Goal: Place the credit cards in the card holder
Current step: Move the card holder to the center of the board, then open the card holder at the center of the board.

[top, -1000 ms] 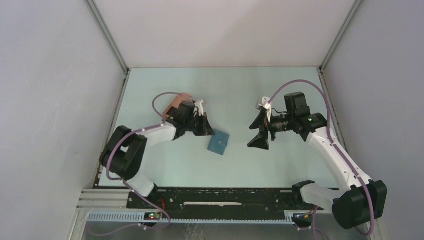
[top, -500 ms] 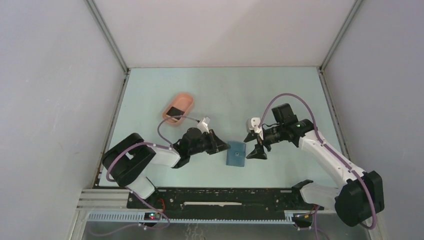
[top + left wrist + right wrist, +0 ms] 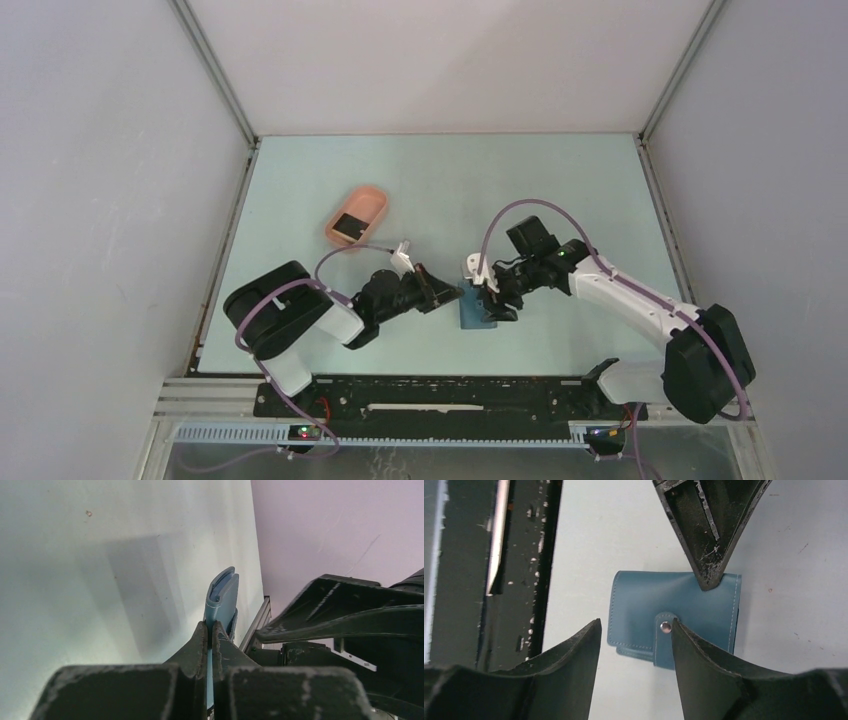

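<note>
The card holder (image 3: pixel 478 312) is a blue wallet, folded shut, with a snap tab (image 3: pixel 665 626) across it. My left gripper (image 3: pixel 443 296) is shut on its left edge. In the left wrist view the card holder (image 3: pixel 222 596) shows edge-on past the left gripper (image 3: pixel 210 628). My right gripper (image 3: pixel 492 297) hovers over the card holder (image 3: pixel 659 605), open. The right gripper (image 3: pixel 635 625) has one fingertip beside the snap tab, and nothing is pinched. One black credit card (image 3: pixel 349 224) lies in the pink tray (image 3: pixel 372 200).
The pink oval tray sits at the back left of the pale green table (image 3: pixel 560 190). A black rail (image 3: pixel 450 395) with the arm bases runs along the near edge, close to the card holder. Grey walls enclose the table on three sides.
Both grippers moved toward the near middle of the table. The left one carried the card holder right and nearer. The right one came down over it and its jaws narrowed.
</note>
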`<action>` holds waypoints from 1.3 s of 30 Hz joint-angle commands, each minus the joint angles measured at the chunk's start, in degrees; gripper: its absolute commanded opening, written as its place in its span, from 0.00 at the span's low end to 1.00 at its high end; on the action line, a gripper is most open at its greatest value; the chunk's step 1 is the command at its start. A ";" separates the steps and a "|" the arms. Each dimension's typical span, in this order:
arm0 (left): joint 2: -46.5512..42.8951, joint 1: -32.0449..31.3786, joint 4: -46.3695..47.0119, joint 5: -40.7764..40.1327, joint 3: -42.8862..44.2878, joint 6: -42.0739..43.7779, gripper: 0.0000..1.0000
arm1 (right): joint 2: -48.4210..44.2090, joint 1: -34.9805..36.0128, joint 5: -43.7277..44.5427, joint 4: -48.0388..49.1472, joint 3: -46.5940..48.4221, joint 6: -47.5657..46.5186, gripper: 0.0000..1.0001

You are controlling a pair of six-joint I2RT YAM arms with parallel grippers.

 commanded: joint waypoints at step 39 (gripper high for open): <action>1.58 -2.31 6.09 -8.99 -4.79 -0.92 0.00 | 5.56 8.33 20.29 5.56 -1.99 0.57 0.02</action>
